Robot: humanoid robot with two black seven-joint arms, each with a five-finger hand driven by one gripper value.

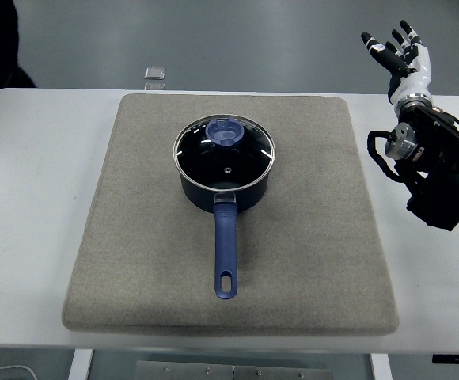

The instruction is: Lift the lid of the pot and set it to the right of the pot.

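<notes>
A dark blue pot [223, 184] stands in the middle of a grey mat [309, 237], its long blue handle [226, 253] pointing toward the table's near edge. A glass lid [225, 150] with a metal rim and a blue knob [225, 131] covers the pot. My right hand [396, 46] is raised above the table's far right corner, well to the right of the pot, fingers spread and holding nothing. My left arm does not show.
The mat lies on a white table [39, 198]. A small flat grey object [156, 74] lies beyond the table's far edge. Bare mat stretches to the right of the pot. A dark shape fills the top left corner.
</notes>
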